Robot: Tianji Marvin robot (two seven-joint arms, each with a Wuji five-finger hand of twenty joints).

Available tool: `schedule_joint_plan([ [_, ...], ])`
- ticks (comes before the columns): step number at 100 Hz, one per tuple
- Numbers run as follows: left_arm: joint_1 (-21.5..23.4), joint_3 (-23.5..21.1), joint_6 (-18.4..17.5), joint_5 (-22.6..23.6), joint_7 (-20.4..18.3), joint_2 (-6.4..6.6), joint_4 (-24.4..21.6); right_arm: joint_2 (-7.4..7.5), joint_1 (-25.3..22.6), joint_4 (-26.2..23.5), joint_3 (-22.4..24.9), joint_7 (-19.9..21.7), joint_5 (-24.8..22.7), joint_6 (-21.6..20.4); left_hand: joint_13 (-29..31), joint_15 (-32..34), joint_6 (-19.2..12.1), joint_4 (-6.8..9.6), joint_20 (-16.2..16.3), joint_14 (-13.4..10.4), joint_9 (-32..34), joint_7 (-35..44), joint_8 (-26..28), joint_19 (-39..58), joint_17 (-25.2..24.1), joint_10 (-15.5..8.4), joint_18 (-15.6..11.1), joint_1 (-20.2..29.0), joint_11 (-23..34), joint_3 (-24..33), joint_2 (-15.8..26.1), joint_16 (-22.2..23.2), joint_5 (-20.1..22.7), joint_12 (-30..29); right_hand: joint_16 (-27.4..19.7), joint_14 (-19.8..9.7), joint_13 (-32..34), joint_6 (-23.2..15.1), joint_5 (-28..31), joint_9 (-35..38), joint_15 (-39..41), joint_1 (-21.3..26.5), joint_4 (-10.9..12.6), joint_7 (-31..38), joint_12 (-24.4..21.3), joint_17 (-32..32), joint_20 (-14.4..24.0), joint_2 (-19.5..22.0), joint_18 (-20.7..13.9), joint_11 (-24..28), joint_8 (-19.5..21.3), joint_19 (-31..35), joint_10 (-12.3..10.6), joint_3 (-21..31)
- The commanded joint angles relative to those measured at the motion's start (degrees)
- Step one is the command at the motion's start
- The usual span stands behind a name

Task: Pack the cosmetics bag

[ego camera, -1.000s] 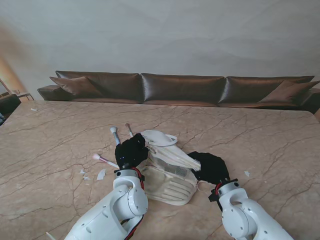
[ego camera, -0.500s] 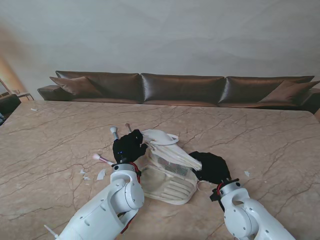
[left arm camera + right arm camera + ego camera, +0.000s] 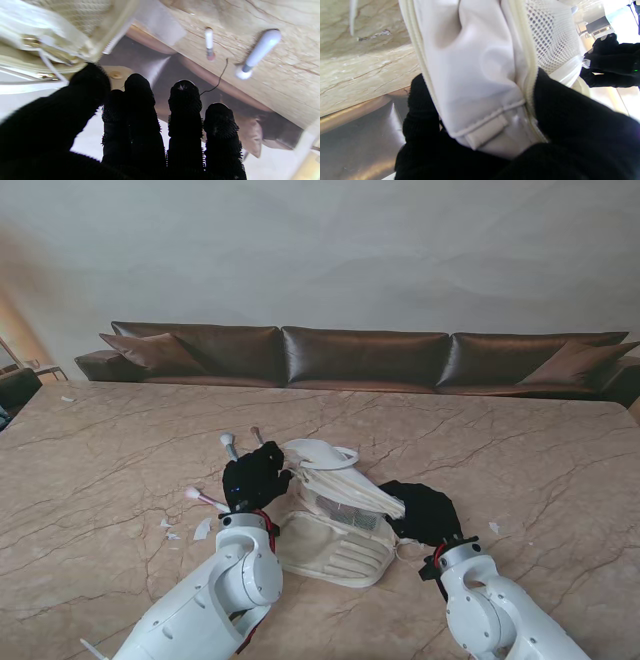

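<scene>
While the right hand [image 3: 545, 140] is pinching the bag [image 3: 335, 525] by its zippered edge, thumb on one side and fingers on the other, it is acting as an anchor, so the soft white fabric and mesh lining are not sliding about on the tabletop [image 3: 520, 460]. Across from it, the left hand [image 3: 256, 476] is sitting at the bag's opposite rim with its fingers [image 3: 185, 110] stretched out and apart; the thumb is brushing the zipper edge, but I cannot tell whether it is gripping anything. Held from both ends this way, the bag is staying propped open in the middle of the tabletop, its flap [image 3: 320, 452] lifted on the far side, probably to leave the mouth free for loading. Just beyond the left fingers, two brushes [image 3: 257, 50] are lying loose on the marble, and another pink-tipped brush [image 3: 203, 498] is lying to the left, all unpacked.
</scene>
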Motion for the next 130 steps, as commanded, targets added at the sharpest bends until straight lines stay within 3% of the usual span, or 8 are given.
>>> schedule_joint_plan([
  [1, 0.91, 0.05, -0.01, -0.32, 0.09, 0.54, -0.06, 0.15, 0.39, 1.46, 0.11, 0.19, -0.38, 0.66, 0.06, -0.07, -2.04, 7.45, 0.72, -1.28, 0.45, 2.82, 0.99, 1.65, -0.38, -3.14, -0.87, 7.06, 0.70, 10.18, 6.62, 0.09, 0.52, 0.99, -0.41, -2.53, 1.35, -2.38, 0.89, 4.88, 0.00, 6.85, 1.32, 8.19, 2.73, -1.22, 0.28, 7.38, -1.01, 6.36, -1.24, 0.93, -1.72, 6.93],
  [14, 1.89, -0.02, -1.09, -2.01, 0.31, 0.19, -0.64, 0.35, 1.24, 0.74, 0.31, 1.95, -0.43, 1.00, -0.65, -0.49, -2.21, 7.12, 0.62, -1.16, -0.05, 2.48, 1.14, 1.21, -1.20, -3.02, -0.94, 7.75, 0.28, 8.75, 7.22, 0.20, 0.11, 1.25, -0.51, -2.36, -0.88, -1.64, -1.03, 1.70, -0.20, -6.10, 4.36, 7.47, 3.02, -3.58, 0.17, 3.79, -0.35, 7.85, -2.11, -0.23, -1.91, 11.03],
  [24, 2.38, -0.11, -1.52, -2.50, 0.47, 0.10, -1.13, 0.81, 1.67, -0.04, 0.95, 4.52, -1.00, 1.02, -1.28, -1.06, -2.38, 6.66, 0.64, -1.05, -0.37, 2.24, 1.08, 0.75, -1.84, -2.97, -1.06, 8.35, -0.29, 7.53, 7.50, 0.28, -0.07, 1.35, -0.37, -2.27, -3.69, -0.32, -3.08, -1.99, -0.79, -16.67, 9.65, 1.34, 2.82, -5.93, 0.87, 0.92, 0.00, 8.23, 4.64, -1.24, -2.23, 12.51],
  [50, 3.33, 0.30, -2.95, -2.59, 1.00, 0.05, -2.38, 2.91, 1.51, -5.24, 2.27, 20.67, -0.39, 3.07, -1.65, -1.46, -2.63, 6.28, 0.70, -1.09, -0.54, 1.98, 0.81, 0.38, -2.23, -2.91, -1.25, 8.60, -0.60, 6.64, 7.88, 0.25, -0.28, 1.46, -3.65, -1.61, -24.96, 6.98, -21.79, -24.66, -11.33, -24.18, 6.25, -12.71, 1.15, -24.04, 0.33, -3.71, -0.48, 2.87, 0.81, -18.15, -2.08, -3.73],
  [67, 3.66, 0.26, -3.41, -3.13, 1.20, -0.09, -2.66, 3.23, 2.91, -5.62, 1.37, 24.36, 2.02, 4.03, -1.77, -1.60, -2.71, 6.00, 0.75, -0.99, -0.58, 1.88, 0.60, 0.24, -2.41, -2.75, -1.20, 8.92, -0.88, 6.13, 8.03, 0.22, -0.26, 1.38, -7.56, 2.43, -34.08, 13.45, -31.01, -38.90, -16.77, -30.33, 3.44, -21.11, -0.97, -28.62, 0.58, -7.64, 0.90, 0.24, -1.05, -26.94, 1.87, -0.29],
  [80, 4.06, 0.10, -3.40, -3.17, 1.38, -0.09, -3.37, 3.37, 4.37, -6.77, -0.25, 26.39, 2.43, 6.70, -1.85, -1.60, -2.66, 5.86, 0.81, -0.90, -0.67, 1.86, 0.49, 0.20, -2.48, -2.62, -1.19, 9.11, -1.00, 5.82, 8.13, 0.24, -0.36, 1.39, -9.40, 3.76, -38.03, 16.51, -27.48, -40.82, -18.36, -29.31, 3.64, -42.21, -5.74, -31.46, 0.71, -5.68, 1.47, -9.69, 3.15, -31.26, 4.54, -2.06],
  [85, 4.24, 0.06, -3.31, -3.00, 1.40, -0.03, -3.79, 3.36, 5.18, -6.98, -1.15, 26.51, 2.11, 7.53, -1.86, -1.59, -2.62, 5.83, 0.84, -0.88, -0.63, 1.87, 0.46, 0.20, -2.50, -2.58, -1.16, 9.15, -1.01, 5.74, 8.13, 0.24, -0.36, 1.40, -10.01, 3.78, -39.98, 16.48, -27.02, -41.11, -18.95, -28.64, 3.91, -42.10, -6.24, -33.76, 0.58, -5.22, 1.18, -11.69, -6.17, -32.97, 4.87, -2.59],
  [130, 4.47, 0.50, -3.93, -2.75, 1.25, 0.07, -3.99, 3.75, 12.63, -9.36, -7.34, 31.69, 1.18, 12.26, -2.03, -1.61, -2.59, 5.73, 1.04, -0.74, -0.70, 1.92, 0.27, 0.05, -2.67, -2.48, -1.08, 9.44, -1.19, 5.23, 8.39, 0.25, -0.38, 1.47, -11.74, 5.17, -42.96, 16.64, -26.75, -41.55, -19.71, -27.46, 4.30, -41.71, -8.59, -33.60, 0.17, -4.10, 1.27, -16.77, -8.58, -34.52, 7.01, -5.35],
])
